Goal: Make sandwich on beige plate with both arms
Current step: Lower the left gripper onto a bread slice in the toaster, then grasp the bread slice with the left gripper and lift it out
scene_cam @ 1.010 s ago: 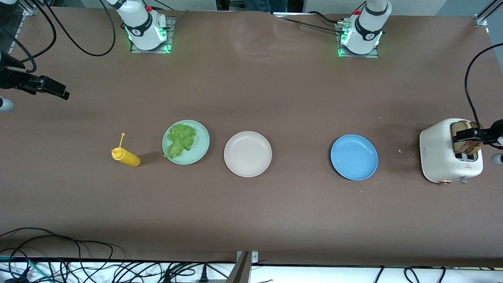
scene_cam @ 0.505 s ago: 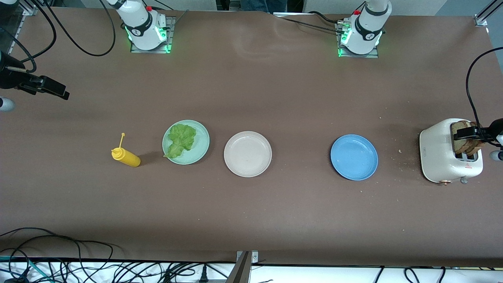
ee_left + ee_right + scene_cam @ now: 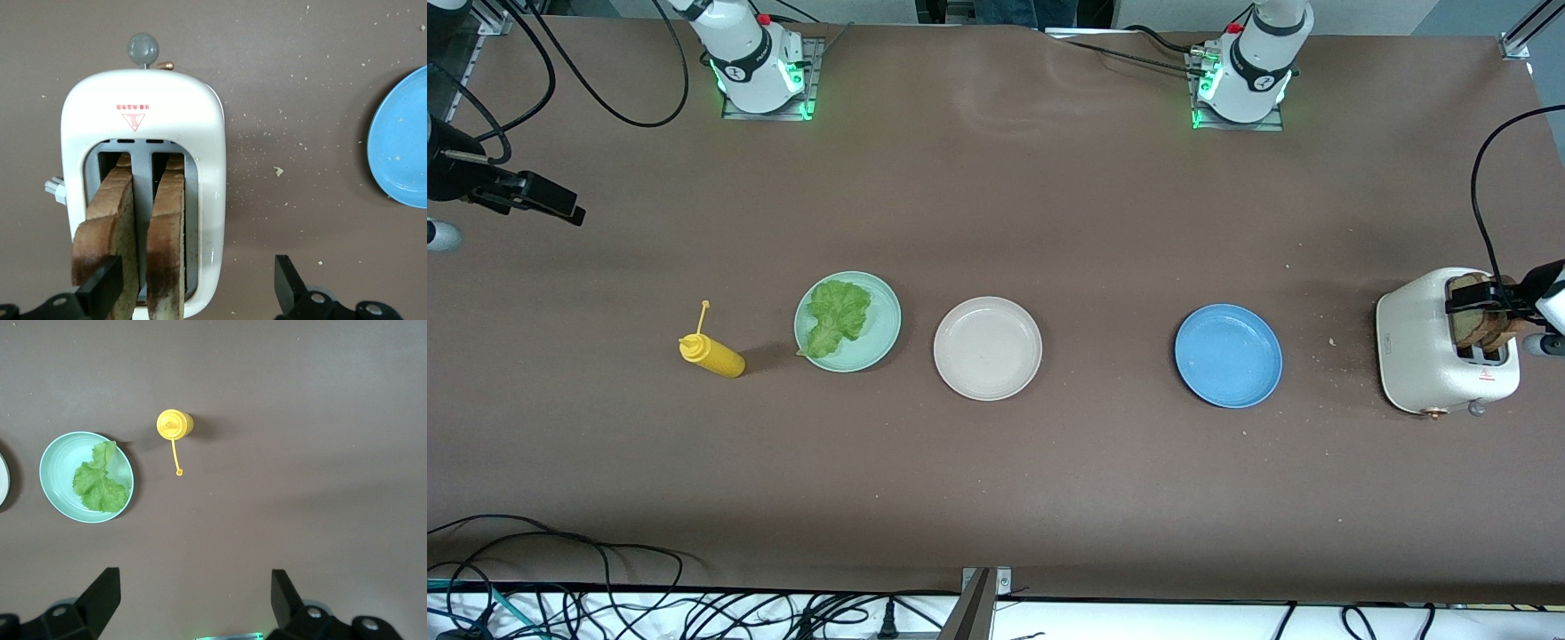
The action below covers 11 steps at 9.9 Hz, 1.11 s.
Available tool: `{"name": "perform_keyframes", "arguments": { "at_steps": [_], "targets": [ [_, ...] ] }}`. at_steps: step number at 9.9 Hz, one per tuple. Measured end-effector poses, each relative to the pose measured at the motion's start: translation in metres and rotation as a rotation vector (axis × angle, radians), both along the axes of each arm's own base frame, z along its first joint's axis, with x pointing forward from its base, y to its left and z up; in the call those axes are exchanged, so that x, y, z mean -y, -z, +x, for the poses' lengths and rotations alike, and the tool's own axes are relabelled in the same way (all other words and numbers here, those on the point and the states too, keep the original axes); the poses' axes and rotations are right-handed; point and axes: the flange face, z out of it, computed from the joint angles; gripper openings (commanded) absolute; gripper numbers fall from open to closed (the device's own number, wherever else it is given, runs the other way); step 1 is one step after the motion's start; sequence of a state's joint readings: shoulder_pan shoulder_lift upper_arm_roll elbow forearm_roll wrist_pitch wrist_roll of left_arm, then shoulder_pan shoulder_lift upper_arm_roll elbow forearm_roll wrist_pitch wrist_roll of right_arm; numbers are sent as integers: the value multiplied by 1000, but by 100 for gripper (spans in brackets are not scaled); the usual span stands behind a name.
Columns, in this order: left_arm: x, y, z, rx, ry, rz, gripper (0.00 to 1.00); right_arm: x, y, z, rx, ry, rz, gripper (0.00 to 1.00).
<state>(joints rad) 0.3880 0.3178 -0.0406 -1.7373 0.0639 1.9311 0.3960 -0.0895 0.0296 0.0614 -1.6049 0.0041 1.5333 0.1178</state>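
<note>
Left gripper point(image 3: 193, 293) has edged along over the toaster point(image 3: 1440, 342) in the last second, jaws spread wide and holding nothing, one finger beside the outer bread slice point(image 3: 107, 230); the first pick looks close. Its second slice point(image 3: 167, 240) stands in the next slot. Right gripper point(image 3: 547, 203) waits, wide, at its end of the worktop point(image 3: 996, 498). Between the lettuce point(image 3: 836, 316) and the blue plate point(image 3: 1228, 356), the beige plate point(image 3: 987, 348) sits bare.

Quick count: three round shallow plates (one pale beige point(image 3: 987, 348), one mint-green point(image 3: 847, 321), one blue point(image 3: 1228, 356)), two browned toast slices point(image 3: 127, 230) in one white toaster point(image 3: 1418, 342), one ruffled green lettuce leaf point(image 3: 836, 315), one yellow squeeze bottle point(image 3: 711, 353).
</note>
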Motion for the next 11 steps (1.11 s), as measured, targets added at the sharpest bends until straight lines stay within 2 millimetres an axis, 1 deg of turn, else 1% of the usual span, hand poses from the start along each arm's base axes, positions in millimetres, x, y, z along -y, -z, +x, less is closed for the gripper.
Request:
{"name": "perform_keyframes", "arguments": {
  "at_steps": [2, 3, 4, 6, 7, 8, 11],
  "targets": [
    [-11, 2, -13, 9, -2, 1, 69, -1, 1, -1, -2, -2, 0, 100],
    [-17, 1, -19, 10, -9, 1, 56, -1, 1, -1, -3, -2, 0, 100],
    [-21, 0, -24, 10, -16, 1, 46, -1, 1, -1, -3, -3, 0, 100],
    [-23, -2, -30, 13, -22, 2, 21, -2, 1, -1, -4, -5, 0, 100],
    [-23, 0, -31, 14, -23, 3, 7, -2, 2, -1, -5, -5, 0, 100],
    [-23, 3, -32, 13, -23, 1, 0, -2, 3, -2, -6, -5, 0, 100],
    [-22, 5, -33, 11, -23, -2, 0, -2, 3, -2, -7, -5, 0, 100]
  ]
}}
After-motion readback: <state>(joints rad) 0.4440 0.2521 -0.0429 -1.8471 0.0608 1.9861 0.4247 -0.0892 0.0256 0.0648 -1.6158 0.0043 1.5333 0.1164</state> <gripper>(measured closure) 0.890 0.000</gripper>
